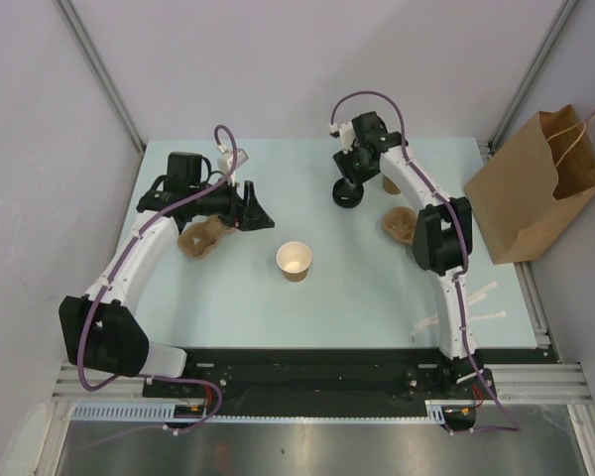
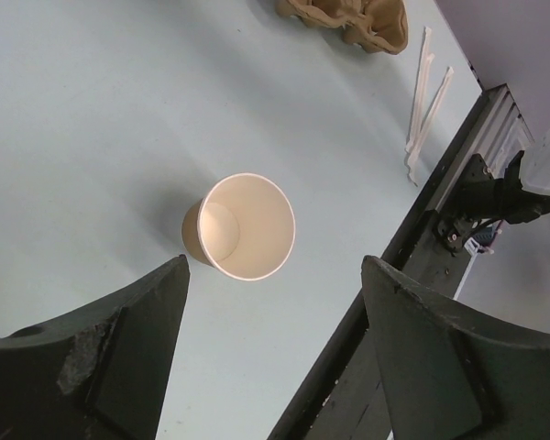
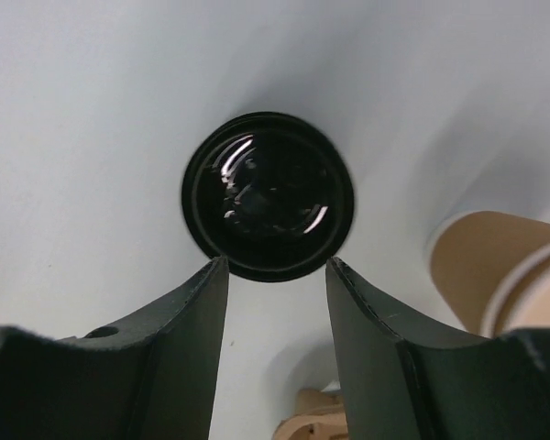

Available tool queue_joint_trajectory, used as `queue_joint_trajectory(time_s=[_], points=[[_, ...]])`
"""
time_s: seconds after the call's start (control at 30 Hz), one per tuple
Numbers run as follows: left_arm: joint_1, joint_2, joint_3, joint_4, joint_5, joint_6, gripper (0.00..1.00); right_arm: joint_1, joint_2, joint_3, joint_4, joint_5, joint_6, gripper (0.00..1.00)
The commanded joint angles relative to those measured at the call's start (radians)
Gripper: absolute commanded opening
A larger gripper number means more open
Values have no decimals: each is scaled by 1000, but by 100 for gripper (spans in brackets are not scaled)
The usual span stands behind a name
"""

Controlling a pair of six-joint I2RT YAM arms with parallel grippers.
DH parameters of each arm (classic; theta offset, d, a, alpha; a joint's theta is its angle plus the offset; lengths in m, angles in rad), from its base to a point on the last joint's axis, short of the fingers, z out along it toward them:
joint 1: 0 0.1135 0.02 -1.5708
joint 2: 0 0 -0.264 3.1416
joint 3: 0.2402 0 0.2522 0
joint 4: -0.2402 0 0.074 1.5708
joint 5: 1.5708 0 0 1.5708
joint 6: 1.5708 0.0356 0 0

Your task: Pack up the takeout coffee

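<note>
The takeout coffee, a small tan paper cup (image 1: 294,261) with a pale inside and no lid, stands upright in the middle of the table. In the left wrist view the cup (image 2: 241,226) sits just beyond my left gripper (image 2: 275,261), which is open with only bare table between its fingers. From above, that left gripper (image 1: 253,213) hangs up and to the left of the cup. My right gripper (image 1: 349,178) hovers at the back over a round black lid (image 3: 269,195). The right gripper (image 3: 277,261) has its jaws half apart, tips at the lid's near edge, nothing between them.
A brown pulp tray (image 1: 200,238) lies under my left arm, another tray (image 1: 399,224) by my right arm. A second tan cup (image 1: 390,184) stands right of the lid. A brown paper bag (image 1: 535,183) stands off the table's right side. Paper-wrapped sticks (image 1: 476,302) lie near the front right.
</note>
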State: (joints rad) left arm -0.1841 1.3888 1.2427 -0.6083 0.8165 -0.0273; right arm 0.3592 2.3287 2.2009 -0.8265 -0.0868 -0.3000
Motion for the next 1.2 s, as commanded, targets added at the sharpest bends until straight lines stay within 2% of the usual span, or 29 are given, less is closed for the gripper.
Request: queue_joint_trajectory(time_s=[0.0, 0.2, 0.53, 0.83, 1.0, 1.17], points=[[6, -17, -3, 36, 1, 0, 81, -52, 12, 80, 38, -27, 50, 51], [6, -7, 1, 36, -11, -2, 82, -80, 70, 141, 13, -65, 70, 50], [6, 15, 8, 41, -23, -10, 82, -80, 123, 145, 30, -50, 48, 46], [6, 32, 18, 39, -36, -6, 81, -72, 146, 145, 44, -33, 42, 36], [6, 39, 24, 45, -40, -6, 81, -69, 152, 146, 52, -16, 38, 34], [6, 36, 20, 44, -45, -5, 81, -71, 155, 148, 47, -8, 36, 27]])
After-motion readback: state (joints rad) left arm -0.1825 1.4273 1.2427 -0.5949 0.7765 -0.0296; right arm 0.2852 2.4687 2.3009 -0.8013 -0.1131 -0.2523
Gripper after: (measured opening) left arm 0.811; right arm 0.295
